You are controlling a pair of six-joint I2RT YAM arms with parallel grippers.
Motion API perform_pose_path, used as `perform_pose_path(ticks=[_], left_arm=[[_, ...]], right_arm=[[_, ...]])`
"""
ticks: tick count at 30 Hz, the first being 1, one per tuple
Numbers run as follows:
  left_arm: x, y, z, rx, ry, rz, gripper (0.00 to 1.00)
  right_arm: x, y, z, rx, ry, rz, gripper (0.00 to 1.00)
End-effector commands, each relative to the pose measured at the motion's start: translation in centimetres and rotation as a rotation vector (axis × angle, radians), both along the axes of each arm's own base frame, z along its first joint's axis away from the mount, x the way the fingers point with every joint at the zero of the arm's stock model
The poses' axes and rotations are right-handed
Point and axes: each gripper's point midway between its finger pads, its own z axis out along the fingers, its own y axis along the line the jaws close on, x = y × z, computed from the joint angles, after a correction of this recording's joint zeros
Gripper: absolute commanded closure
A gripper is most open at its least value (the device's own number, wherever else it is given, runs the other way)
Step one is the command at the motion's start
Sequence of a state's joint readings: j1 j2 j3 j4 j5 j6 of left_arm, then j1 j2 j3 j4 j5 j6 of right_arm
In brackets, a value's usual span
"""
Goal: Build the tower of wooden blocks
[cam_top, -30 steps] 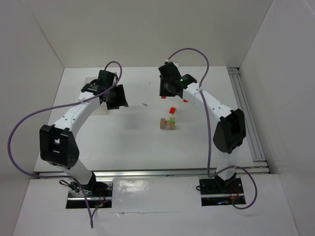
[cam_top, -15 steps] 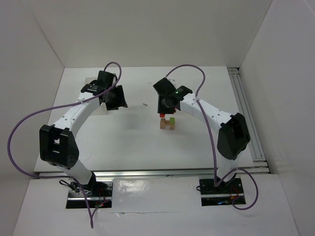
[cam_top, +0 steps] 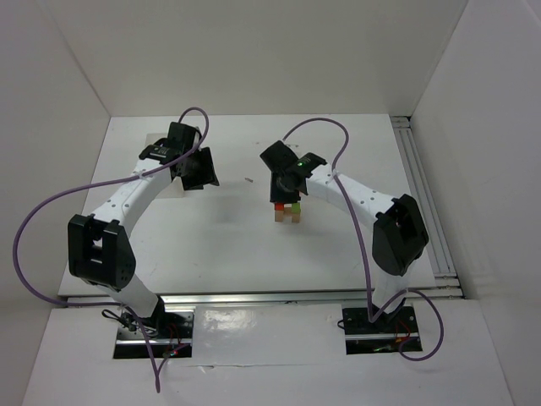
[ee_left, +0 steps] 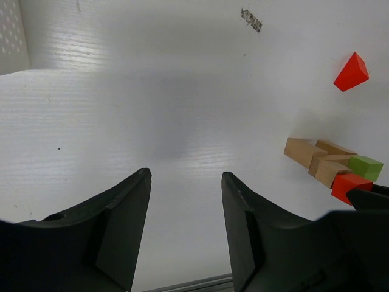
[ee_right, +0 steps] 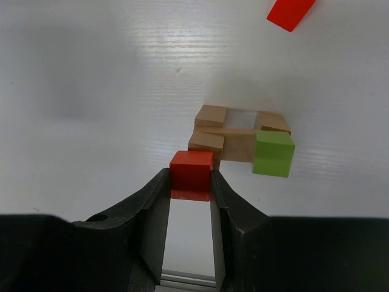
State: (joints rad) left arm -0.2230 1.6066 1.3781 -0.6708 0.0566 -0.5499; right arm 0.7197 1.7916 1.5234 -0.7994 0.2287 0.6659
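The right hand (ee_right: 190,177) grips a red cube (ee_right: 191,169) between its two fingers, which are drawn in narrow, one against each side of the cube. Seen from the right wrist, the cube sits just beside the near left corner of the tan blocks (ee_right: 228,139); I cannot tell whether it touches them. The tan blocks form a small stacked cluster on the tabletop (ee_right: 91,79), with a green block (ee_right: 273,153) at the right end. A red wedge (ee_right: 290,12) lies alone on the far side, well apart from the cluster.

From above, the right hand (cam_top: 281,190) hangs over the far edge of the tan blocks (cam_top: 289,215) near the middle of the tabletop (cam_top: 211,245).

The left hand (cam_top: 201,173) is well apart to the left. Its fingers stand wide with only bare tabletop between them. From its wrist, the left hand (ee_left: 185,176) has the tan blocks (ee_left: 313,157), green block (ee_left: 365,166) and red cube (ee_left: 345,184) off to its right, and the red wedge (ee_left: 351,72) beyond them. A small dark speck (ee_left: 250,19) lies farther out, too small to make out.
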Motion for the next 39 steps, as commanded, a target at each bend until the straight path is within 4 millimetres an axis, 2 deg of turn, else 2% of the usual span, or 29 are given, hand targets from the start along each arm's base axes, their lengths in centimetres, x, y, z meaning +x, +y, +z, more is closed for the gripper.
perform_pose_path(ticks=[1, 21, 27, 39], left_arm=[[0.21, 0.39, 1.28, 0.003, -0.05, -0.003, 0.38], [0.17, 0.2, 1.09, -0.009, -0.046, -0.001, 0.38], [0.12, 0.05, 1.11, -0.016, -0.045, -0.006, 0.38], [0.12, 0.05, 0.88, -0.016, -0.045, -0.006, 0.38]], right_arm=[[-0.64, -0.45, 0.36, -0.012, 0.001, -0.017, 0.72], [-0.41, -1.37, 0.21, -0.058, -0.006, -0.048, 0.71], [-0.4, -1.39, -0.21, -0.07, 0.0, -0.04, 0.67], [0.08, -0.57, 0.53, -0.037, -0.018, -0.024, 0.67]])
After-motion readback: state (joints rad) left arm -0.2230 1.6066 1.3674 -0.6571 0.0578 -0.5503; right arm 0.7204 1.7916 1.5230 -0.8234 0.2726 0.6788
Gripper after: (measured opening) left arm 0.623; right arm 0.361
